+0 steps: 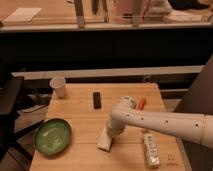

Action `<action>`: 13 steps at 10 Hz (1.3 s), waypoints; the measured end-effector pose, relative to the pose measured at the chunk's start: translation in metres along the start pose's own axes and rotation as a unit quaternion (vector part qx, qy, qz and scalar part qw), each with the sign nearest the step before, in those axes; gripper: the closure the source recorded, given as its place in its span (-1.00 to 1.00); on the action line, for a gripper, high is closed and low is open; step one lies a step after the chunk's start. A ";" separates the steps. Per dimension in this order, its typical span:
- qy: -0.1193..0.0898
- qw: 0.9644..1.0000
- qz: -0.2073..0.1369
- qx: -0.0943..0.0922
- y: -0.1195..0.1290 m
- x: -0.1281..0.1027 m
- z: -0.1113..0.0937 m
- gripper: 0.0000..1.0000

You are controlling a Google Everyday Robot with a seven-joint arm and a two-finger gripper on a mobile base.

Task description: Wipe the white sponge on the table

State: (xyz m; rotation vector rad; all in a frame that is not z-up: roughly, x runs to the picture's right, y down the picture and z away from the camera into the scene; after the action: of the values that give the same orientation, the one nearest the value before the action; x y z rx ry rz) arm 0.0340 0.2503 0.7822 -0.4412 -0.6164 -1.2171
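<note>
The gripper (111, 135) is being held low over the front-centre of the table (80, 122), at the end of the white arm (165, 122) reaching in from the right. Its 2 fingers are being kept fully closed, and the white sponge (105, 141) appears to be pinched at its upper end, its lower end lying tilted on the wood between the green bowl (52, 136) and the clear bottle (150, 149).

Risks are being judged as follows. Only 1 end of the pad seems to be gripped, so the sponge may be dragged out of the fingers if it is pressed hard against the planks. If it is pressed too lightly, only a corner will be drawn across the surface. A wide stroke to the right may knock the lying bottle; a stroke to the left may push the bowl. The black bar (96, 100), the white paper cup (58, 86) and the orange item (141, 103) are being left well apart at the rear.

A pale label is being shown on the bottle, but no writing or brand can be read.
</note>
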 end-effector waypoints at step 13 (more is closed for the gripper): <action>-0.006 0.999 -0.040 -0.009 -0.016 -0.007 -0.009 1.00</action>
State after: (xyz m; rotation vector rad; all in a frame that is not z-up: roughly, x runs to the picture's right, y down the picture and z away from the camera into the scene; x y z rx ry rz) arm 0.0194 0.2453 0.7711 -0.4430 -0.6398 -1.2976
